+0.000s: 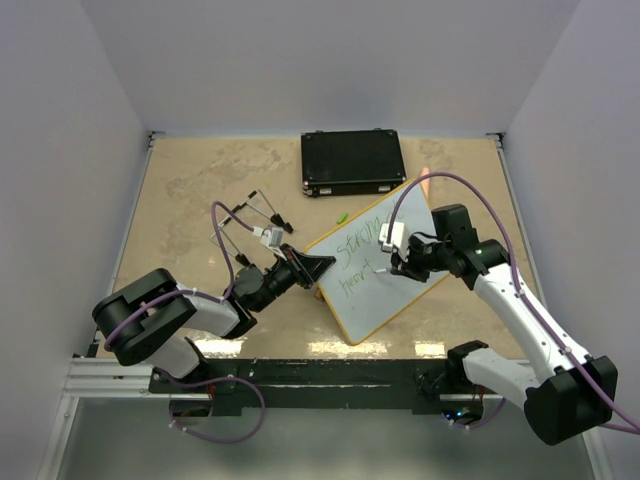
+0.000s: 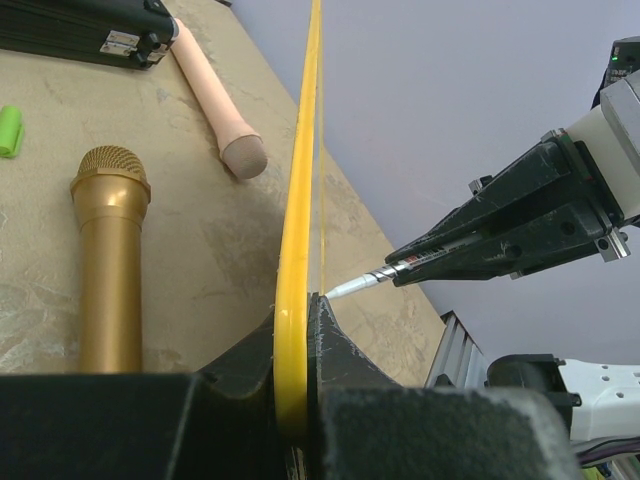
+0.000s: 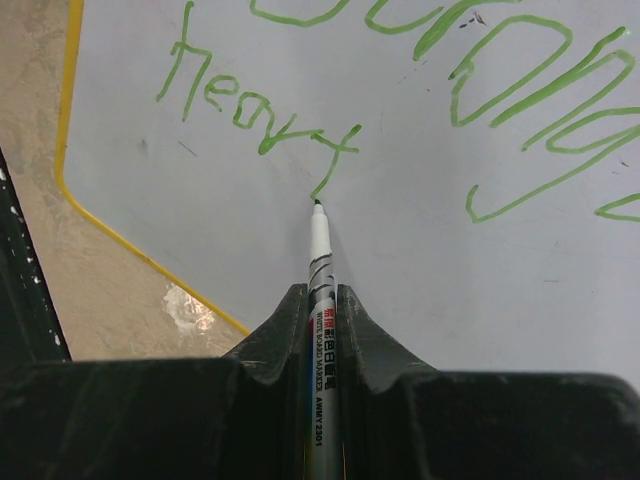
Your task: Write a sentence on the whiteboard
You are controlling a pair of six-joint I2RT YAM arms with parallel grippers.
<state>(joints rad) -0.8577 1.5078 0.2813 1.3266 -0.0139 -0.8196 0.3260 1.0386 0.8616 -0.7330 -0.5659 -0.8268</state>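
The right fingers (image 3: 320,298) are closed tight on a white marker (image 3: 320,255), gripping its barrel so that the tip sticks out ahead of them. The tip meets the whiteboard (image 3: 450,300) at the bottom of the tail stroke that ends the lower line of the sentence (image 3: 260,125). That green lettering runs in two lines, the upper one in larger letters.

The left fingers (image 2: 298,315) are shut on the whiteboard's yellow-orange rim, one finger on each face. The left wrist view sees the panel edge-on, and the marker reaches it from the right.

From above, the whiteboard (image 1: 385,290) sits in the middle-right part of the bench (image 1: 190,180), turned diagonally. The left fingers hold its left corner and the right arm reaches over its right side.

A small green cap (image 1: 341,216) lies on the bench just beyond the board's far-left edge. Beyond that, a black case (image 1: 352,162) rests at the far edge of the bench. The left wrist view also shows a gold microphone (image 2: 110,260) and a pale pink handle (image 2: 215,95) lying on the bench beside the rim.
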